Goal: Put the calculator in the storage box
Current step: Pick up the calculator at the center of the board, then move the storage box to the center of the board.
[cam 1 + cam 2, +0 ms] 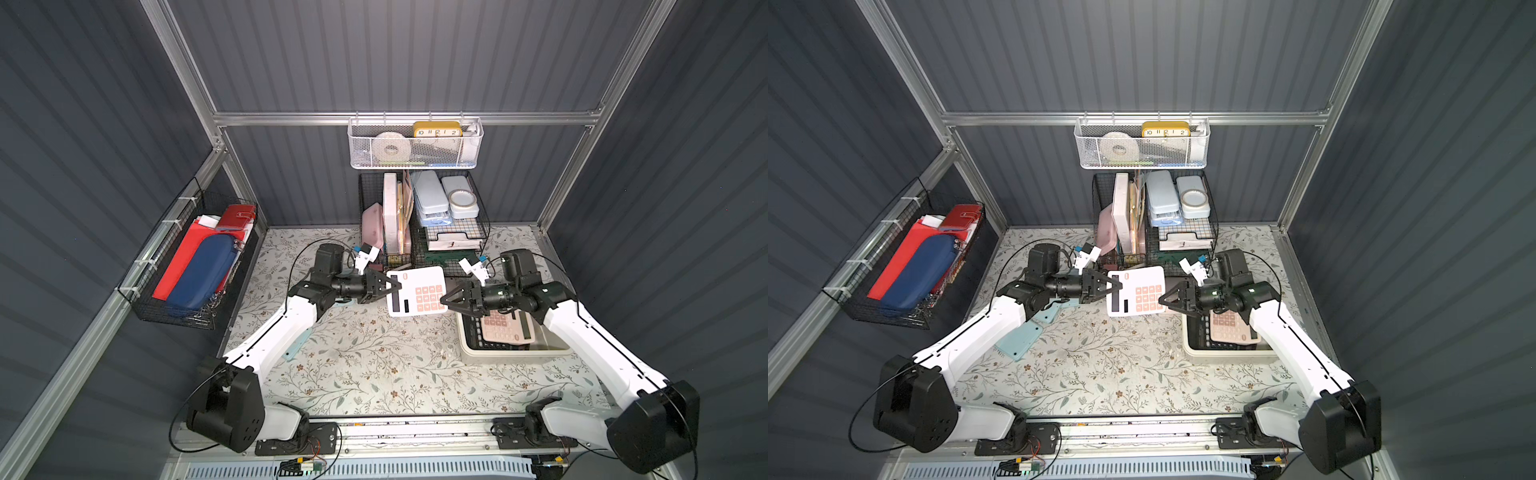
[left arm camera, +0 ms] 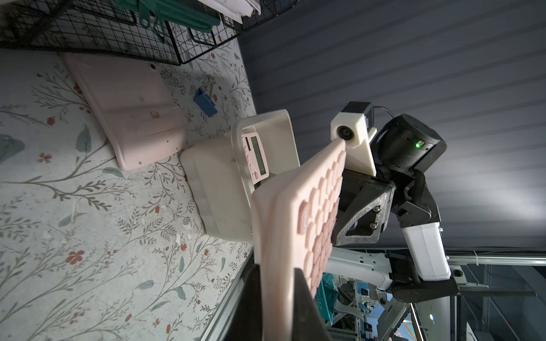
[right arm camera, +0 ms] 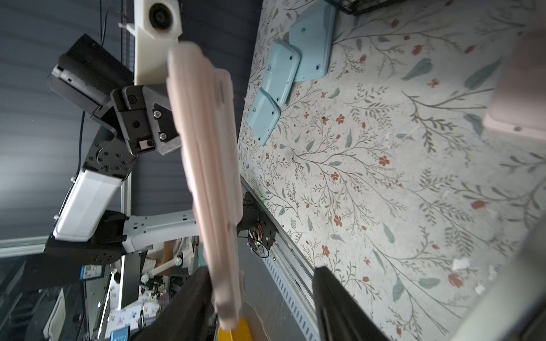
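Observation:
A white calculator (image 1: 417,291) (image 1: 1136,291) with pink keys hangs in the air above the flowered table, between my two arms. My left gripper (image 1: 397,286) (image 1: 1118,286) (image 2: 277,283) is shut on its display end, and the left wrist view shows both fingers pressed against the calculator (image 2: 295,224). My right gripper (image 1: 444,300) (image 1: 1163,300) (image 3: 263,274) stands open at the key end. There the calculator (image 3: 206,165) lies against one finger, with a wide gap to the other. The cream storage box (image 1: 515,355) (image 1: 1229,353) (image 2: 218,183) sits on the table under my right arm.
The box holds a pink calculator (image 1: 505,328) on top of a dark one. Black wire baskets (image 1: 424,216) and a white mesh basket (image 1: 415,143) stand at the back, another black basket (image 1: 195,257) on the left wall. Light blue calculators (image 1: 1021,338) (image 3: 283,73) and a face-down pink one (image 2: 130,112) lie on the table.

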`<state>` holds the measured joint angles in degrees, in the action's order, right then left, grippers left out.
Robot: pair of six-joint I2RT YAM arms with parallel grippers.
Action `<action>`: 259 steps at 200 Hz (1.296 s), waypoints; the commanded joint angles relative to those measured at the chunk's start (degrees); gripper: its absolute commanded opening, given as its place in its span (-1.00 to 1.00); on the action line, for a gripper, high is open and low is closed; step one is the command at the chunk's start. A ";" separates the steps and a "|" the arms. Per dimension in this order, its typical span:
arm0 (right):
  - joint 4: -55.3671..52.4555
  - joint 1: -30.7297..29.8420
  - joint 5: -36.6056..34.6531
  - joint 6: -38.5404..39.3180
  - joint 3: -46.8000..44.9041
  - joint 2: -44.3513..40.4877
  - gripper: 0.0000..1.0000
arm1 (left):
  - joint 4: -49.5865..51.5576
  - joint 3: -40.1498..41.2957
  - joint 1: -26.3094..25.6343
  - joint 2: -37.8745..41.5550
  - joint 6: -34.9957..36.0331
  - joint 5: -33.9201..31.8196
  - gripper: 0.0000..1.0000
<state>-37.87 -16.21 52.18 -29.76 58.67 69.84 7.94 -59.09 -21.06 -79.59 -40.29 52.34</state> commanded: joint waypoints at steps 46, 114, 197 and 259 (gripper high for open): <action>-10.79 1.19 -18.85 8.16 -2.15 -1.35 0.48 | 8.21 -1.21 3.66 4.12 5.97 -8.15 -1.00; -8.87 -2.17 -23.46 8.01 -3.31 4.22 0.48 | 8.84 0.47 3.83 5.68 6.96 -12.43 -1.00; 12.36 -18.61 -22.04 -12.27 -7.82 7.27 0.45 | 11.25 -2.20 4.45 6.99 6.90 -14.02 -1.00; 28.13 -29.32 -27.93 -26.63 -5.34 12.47 0.46 | 13.89 -6.52 4.54 6.21 6.81 -14.41 -1.00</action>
<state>-18.48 -43.57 26.22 -49.67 51.29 81.21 20.64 -62.70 -16.82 -74.46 -34.52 37.26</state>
